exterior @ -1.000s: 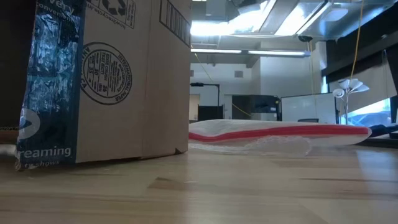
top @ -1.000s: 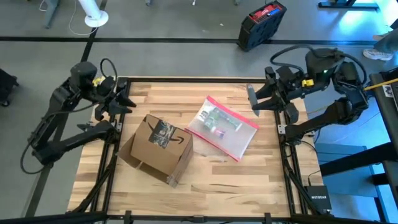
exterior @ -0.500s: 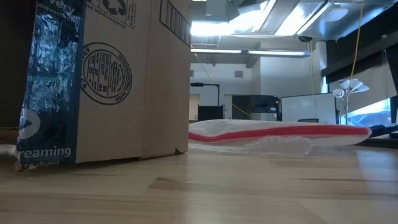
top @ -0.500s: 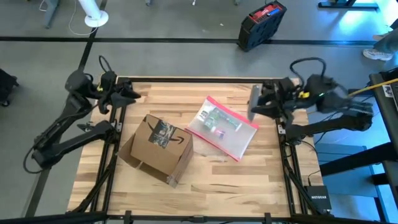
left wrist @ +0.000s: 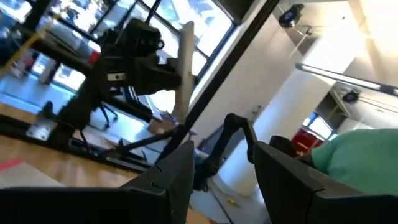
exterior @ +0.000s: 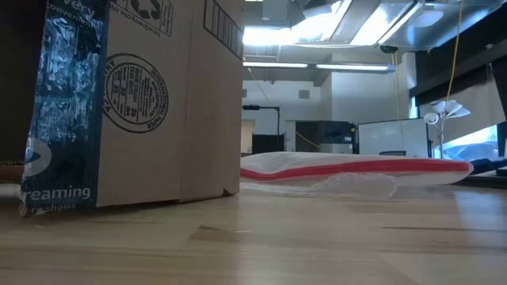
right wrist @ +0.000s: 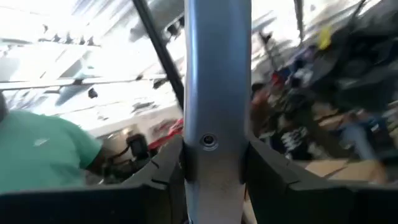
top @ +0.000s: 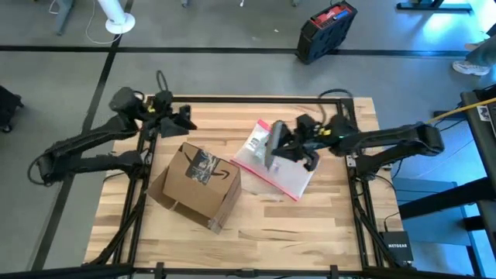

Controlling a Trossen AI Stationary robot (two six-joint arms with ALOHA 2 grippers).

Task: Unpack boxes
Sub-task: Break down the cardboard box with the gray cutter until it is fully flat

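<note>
Wooden table [top: 325, 217]: cardboard box [top: 203, 182], pouch [top: 291, 174] | right gripper [top: 273, 147] over pouch, clamped on grey flat tool [right wrist: 216, 93] | left gripper [top: 186, 120] above box, fingers apart

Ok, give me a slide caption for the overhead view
Brown cardboard shipping box beside clear red-edged plastic pouch, right pincer holding a flat grey tool above it.

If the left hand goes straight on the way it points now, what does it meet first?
Probably the right hand, which holds a grey bar over the pouch; the left hand points across the table at it. Height is unclear, so it might pass under.
</note>
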